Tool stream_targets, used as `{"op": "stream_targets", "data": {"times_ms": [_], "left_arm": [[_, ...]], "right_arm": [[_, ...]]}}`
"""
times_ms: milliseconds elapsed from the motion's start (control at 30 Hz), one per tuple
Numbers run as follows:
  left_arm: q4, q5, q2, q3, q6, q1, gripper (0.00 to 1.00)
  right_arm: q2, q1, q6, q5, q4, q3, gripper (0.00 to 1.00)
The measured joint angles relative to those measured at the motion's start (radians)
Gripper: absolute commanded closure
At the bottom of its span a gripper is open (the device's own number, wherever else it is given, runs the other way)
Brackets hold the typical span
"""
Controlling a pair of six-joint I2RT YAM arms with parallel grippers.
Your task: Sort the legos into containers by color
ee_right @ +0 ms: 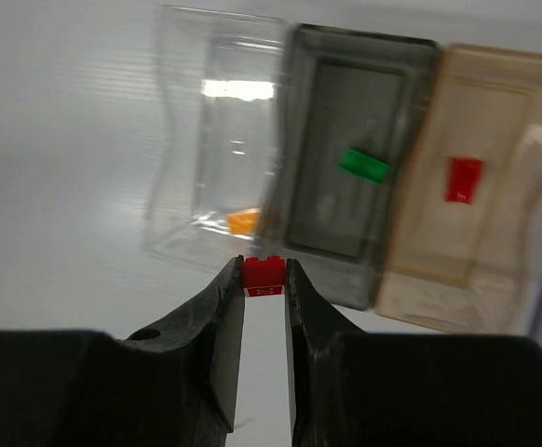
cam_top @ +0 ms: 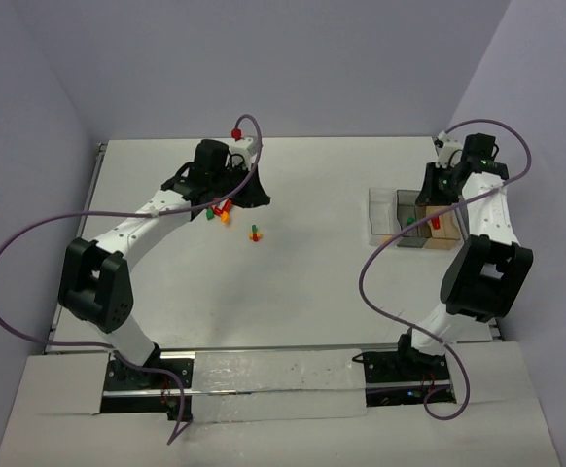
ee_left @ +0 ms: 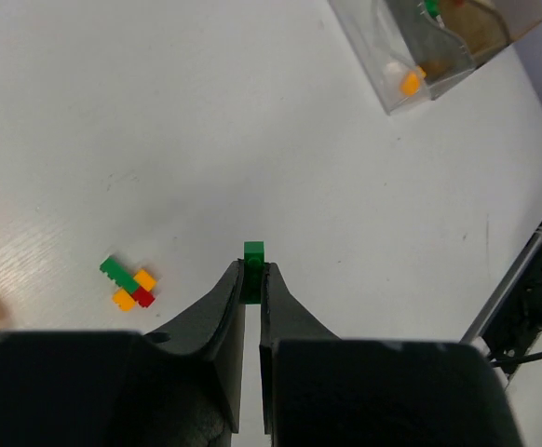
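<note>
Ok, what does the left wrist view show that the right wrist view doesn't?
Only the left wrist view: the left gripper shut on a green lego, and a loose cluster of green, orange and red bricks lying on the table.
Only the right wrist view: the right gripper shut on a red lego close to the containers, and a red brick in the tan bin.
Both: the containers, with an orange brick and a green brick inside.

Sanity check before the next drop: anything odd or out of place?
One thing: a green, orange and red clump of legos lies on the table, apparently joined, so it fits no single bin. The containers hold one colour each.
</note>
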Motion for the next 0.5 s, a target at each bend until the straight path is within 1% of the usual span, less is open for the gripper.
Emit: {"op": "stream_targets", "data": {"times_ms": [100, 367, 400, 467, 500], "left_arm": [[-0.030, -0.020, 0.030, 0.018, 0.014, -0.003, 1.00], [-0.044, -0.054, 0.039, 0.039, 0.031, -0.024, 1.00], [-0.044, -0.055, 0.039, 0.040, 0.031, -0.026, 1.00], [-0.044, -0.056, 0.041, 0.041, 0.031, -0.028, 1.00], [-0.044, -0.056, 0.042, 0.042, 0.031, -0.028, 1.00]], "right_arm": [[0.071, -0.035, -0.041, 0.075, -0.019, 0.048, 1.00], [0.209, -0.055, -0.077, 0.199, -0.027, 0.107, 1.00], [0.219, -0.057, -0.077, 0.211, -0.027, 0.108, 0.99], [0.235, -0.061, -0.077, 0.231, -0.027, 0.114, 0.90], [0.242, -0.062, -0.077, 0.241, -0.027, 0.118, 0.83]]}}
